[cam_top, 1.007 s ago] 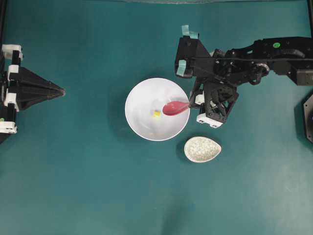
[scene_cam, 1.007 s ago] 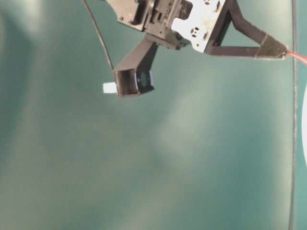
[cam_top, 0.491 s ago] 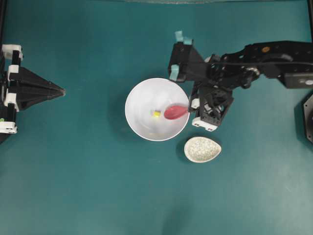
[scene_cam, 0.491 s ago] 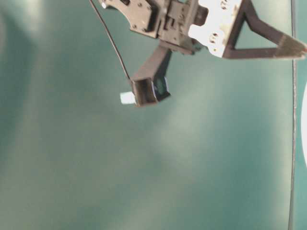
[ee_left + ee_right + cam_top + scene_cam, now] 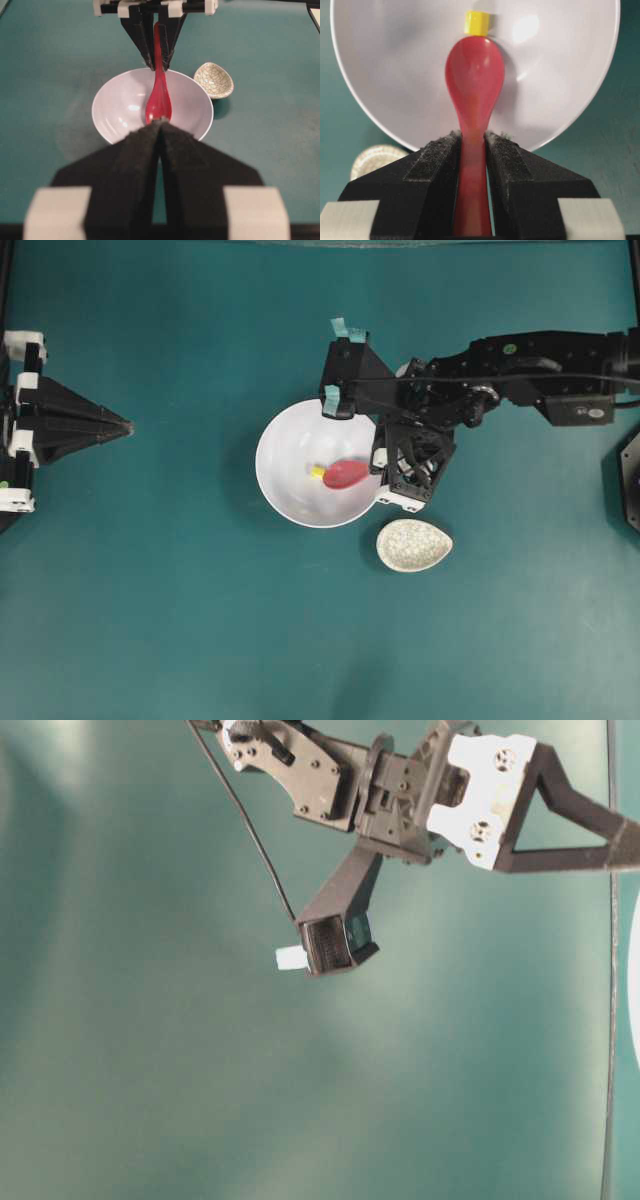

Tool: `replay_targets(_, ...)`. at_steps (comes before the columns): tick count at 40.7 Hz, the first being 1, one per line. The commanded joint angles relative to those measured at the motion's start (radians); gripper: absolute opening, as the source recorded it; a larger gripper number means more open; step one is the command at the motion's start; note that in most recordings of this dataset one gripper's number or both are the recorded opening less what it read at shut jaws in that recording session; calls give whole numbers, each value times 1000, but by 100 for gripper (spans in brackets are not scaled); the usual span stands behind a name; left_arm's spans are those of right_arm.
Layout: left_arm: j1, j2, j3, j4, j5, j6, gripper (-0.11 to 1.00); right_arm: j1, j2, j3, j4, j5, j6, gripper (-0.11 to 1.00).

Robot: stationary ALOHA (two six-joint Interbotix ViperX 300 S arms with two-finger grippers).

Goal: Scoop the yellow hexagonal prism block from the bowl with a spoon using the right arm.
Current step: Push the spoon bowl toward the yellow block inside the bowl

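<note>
Spoon (image 5: 474, 90) is clamped by right gripper (image 5: 472, 150) jaws, scoop tip touching yellow block (image 5: 477, 23) inside bowl (image 5: 290, 490). Speckled dish (image 5: 414, 545) sits just beside bowl on surface (image 5: 150, 620). Left gripper (image 5: 159, 135) jaws pressed together, well away from bowl.

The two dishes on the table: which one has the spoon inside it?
The large plain white bowl. The red spoon reaches into it; the small speckled dish beside it holds nothing.

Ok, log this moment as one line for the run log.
stage: scooping | right gripper: shut on spoon | spoon tip: at yellow block, inside bowl | block: not yet on spoon | left gripper: shut, parked
</note>
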Motion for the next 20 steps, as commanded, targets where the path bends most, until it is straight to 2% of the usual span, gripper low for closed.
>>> replay_targets(1, 2, 3, -18, 3, -8, 2, 0, 2, -2, -31, -2, -5, -2, 23)
replay_targets(20, 2, 5, -18, 2, -3, 3, 0, 2, 20, -44, -32, -60, -5, 23)
